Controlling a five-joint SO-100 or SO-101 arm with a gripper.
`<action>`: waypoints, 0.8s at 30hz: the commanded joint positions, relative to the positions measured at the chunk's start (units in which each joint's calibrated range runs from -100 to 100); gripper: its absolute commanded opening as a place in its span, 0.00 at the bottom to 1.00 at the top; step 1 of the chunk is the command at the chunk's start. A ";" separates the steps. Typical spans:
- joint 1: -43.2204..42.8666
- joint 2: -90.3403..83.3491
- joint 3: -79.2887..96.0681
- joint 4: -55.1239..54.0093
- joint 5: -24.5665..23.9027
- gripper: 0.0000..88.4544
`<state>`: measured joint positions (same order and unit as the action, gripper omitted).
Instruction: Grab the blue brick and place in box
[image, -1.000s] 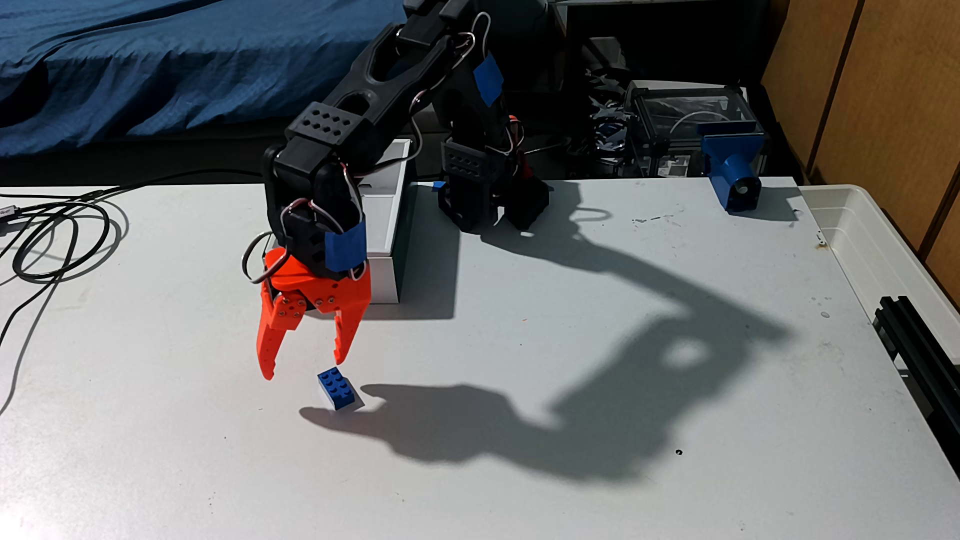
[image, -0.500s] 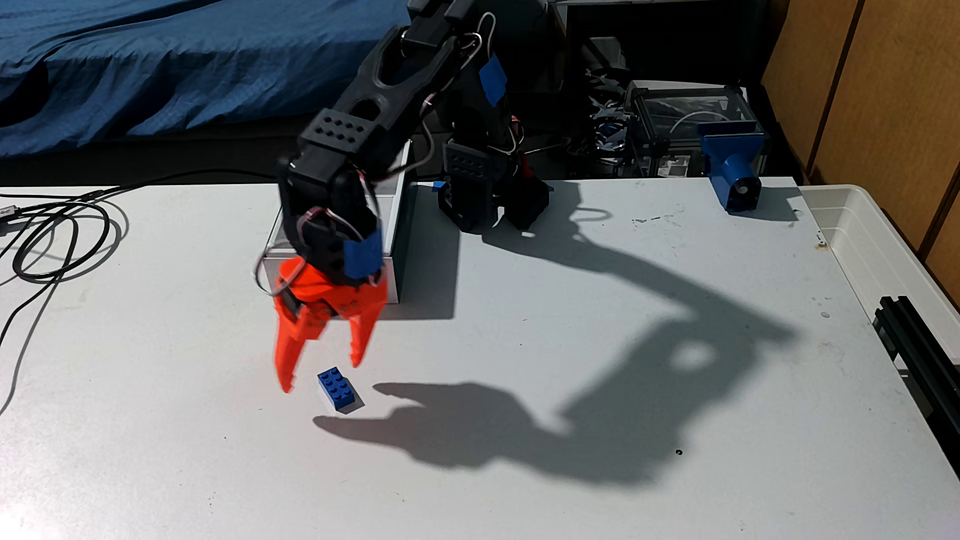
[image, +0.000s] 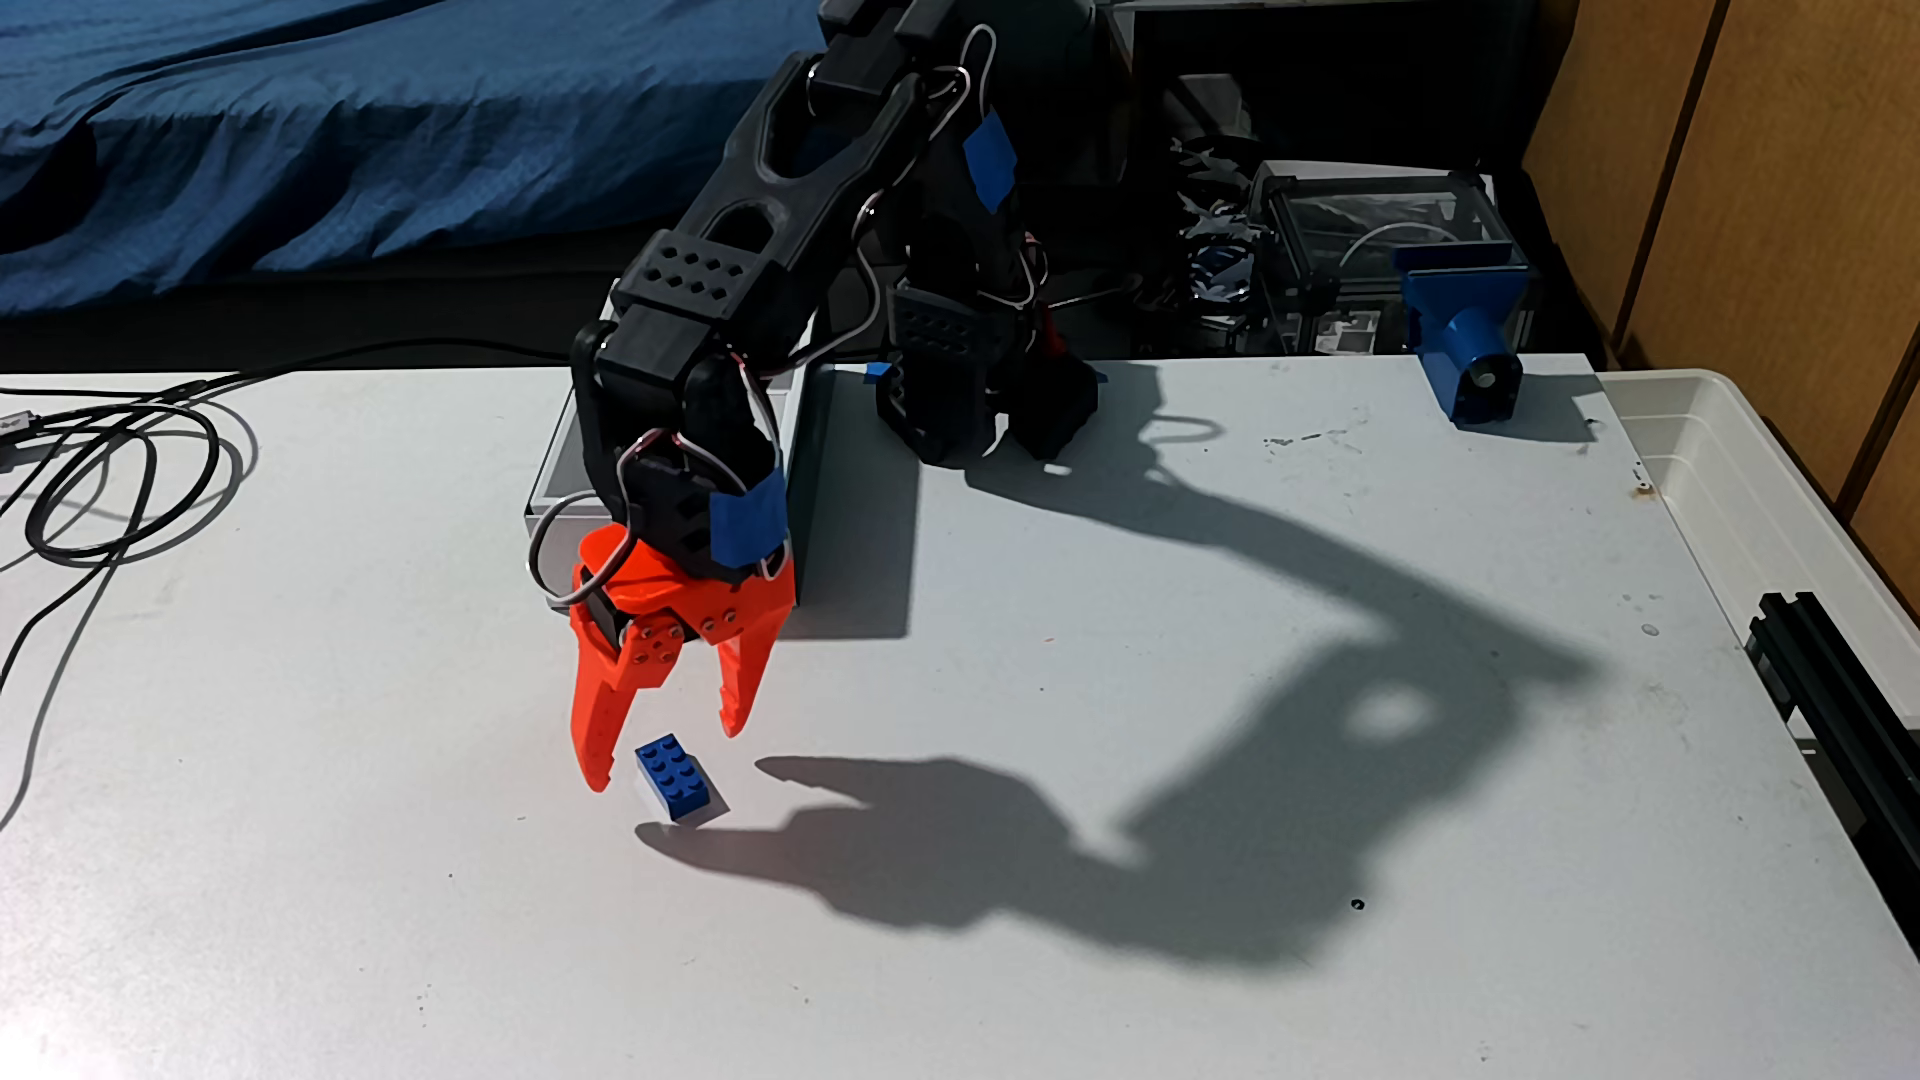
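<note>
The blue brick (image: 675, 780) lies studs-up on the white table (image: 1039, 935), skewed a little. My orange gripper (image: 665, 760) hangs open right over its far end, one fingertip low at the brick's left side, the other higher and just beyond its far right. Nothing is held between the fingers. The white box (image: 805, 488) stands behind the gripper, mostly hidden by the black arm; its emblem side is hidden.
Black cables (image: 114, 467) coil at the table's left edge. A blue clamp-like mount (image: 1465, 343) sits at the far right corner, beside a translucent plastic tub (image: 1756, 488). The arm's base (image: 987, 405) stands right of the box. A black rail (image: 1839, 685) lies at right.
The gripper has swung rightward and dropped lower, from left of the brick to straddling its far end. The brick has stayed put.
</note>
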<state>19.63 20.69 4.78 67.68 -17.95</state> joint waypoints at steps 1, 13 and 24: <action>0.80 0.66 -0.26 -0.77 -0.02 0.31; 1.32 3.79 -2.30 -1.63 -0.02 0.30; 0.95 3.87 -2.30 -1.20 -0.13 0.22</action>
<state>20.59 24.49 3.98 66.45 -17.95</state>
